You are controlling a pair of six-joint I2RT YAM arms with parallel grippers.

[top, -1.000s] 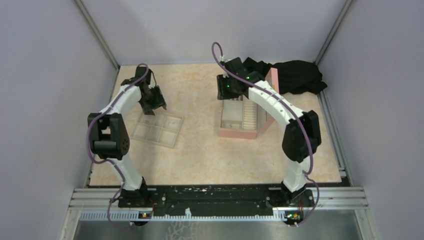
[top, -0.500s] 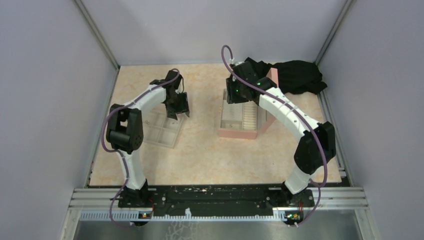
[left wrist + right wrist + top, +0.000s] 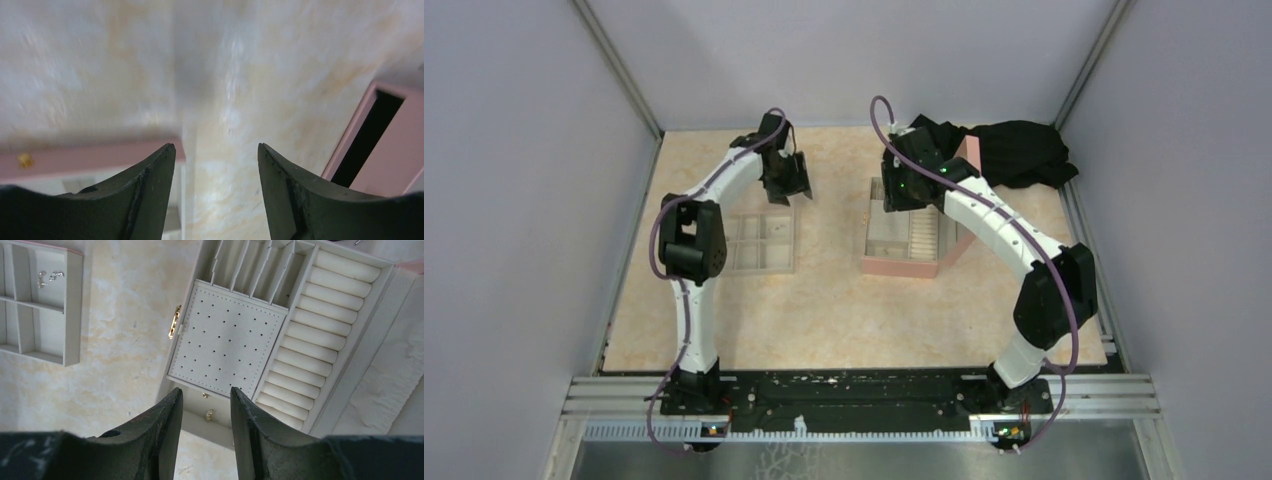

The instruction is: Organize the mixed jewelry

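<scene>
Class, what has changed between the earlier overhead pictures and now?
The open left gripper swung rightward off the translucent grey six-compartment tray; the tray turned straight. The right gripper edged rightward over the pink hinged box. Box and black cloth stayed put.

The left gripper [image 3: 215, 147] holds its two dark, tapered fingers [image 3: 150, 190] apart with nothing between them, above a blurred beige marbled table top [image 3: 300, 75]. Behind one finger runs a long pink box wall [image 3: 100, 157] bearing a small gold fitting [image 3: 24, 160]. Beyond the other finger a slanting pink panel [image 3: 402, 150] shows, with a narrow dark slot [image 3: 367, 132] along its inner side
</scene>
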